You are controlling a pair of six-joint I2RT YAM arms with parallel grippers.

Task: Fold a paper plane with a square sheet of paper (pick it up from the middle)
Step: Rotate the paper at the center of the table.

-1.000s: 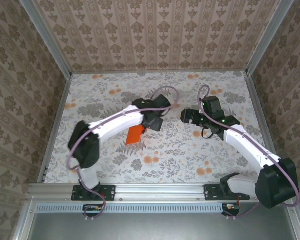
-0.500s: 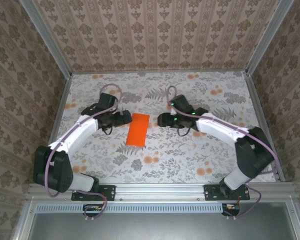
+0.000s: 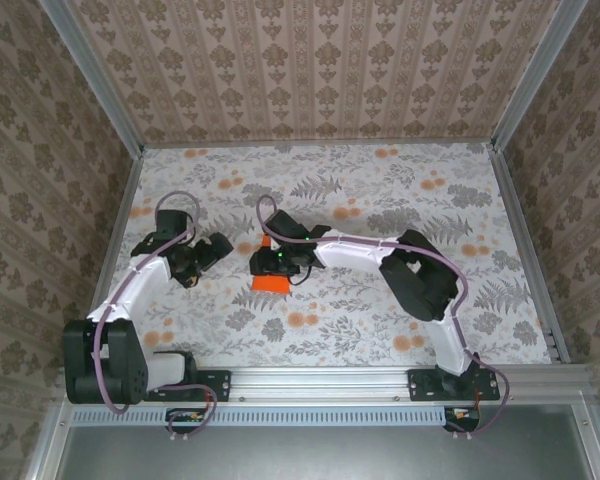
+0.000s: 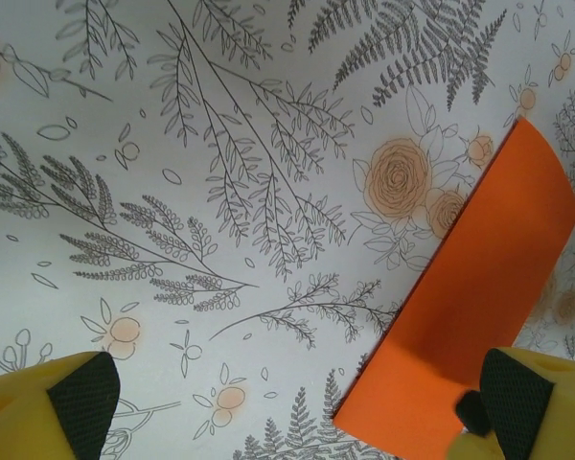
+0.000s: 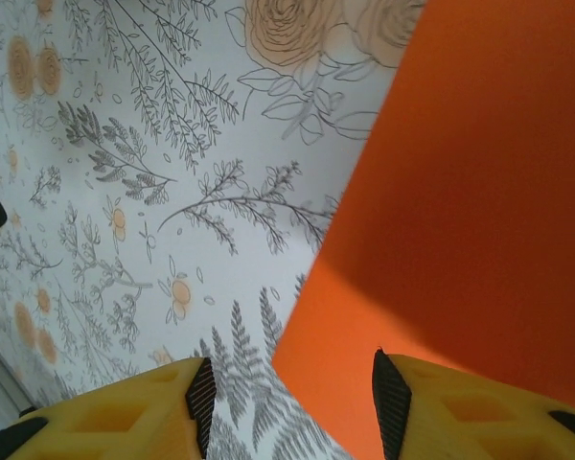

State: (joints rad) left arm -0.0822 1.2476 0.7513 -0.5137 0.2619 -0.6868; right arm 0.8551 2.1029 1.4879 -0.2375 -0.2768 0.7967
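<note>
Jaws of the right gripper (image 5: 289, 388) stand apart astride the edge of the square sheet of paper (image 5: 479, 192): close squarely. Jaws of the left gripper (image 4: 302, 393) stand wide apart.

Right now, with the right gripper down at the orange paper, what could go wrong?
The right gripper straddles one edge of the flat orange paper, so closing could skid or crumple it rather than pinch it. The open left gripper sits close beside the paper, so the two grippers might bump.
</note>
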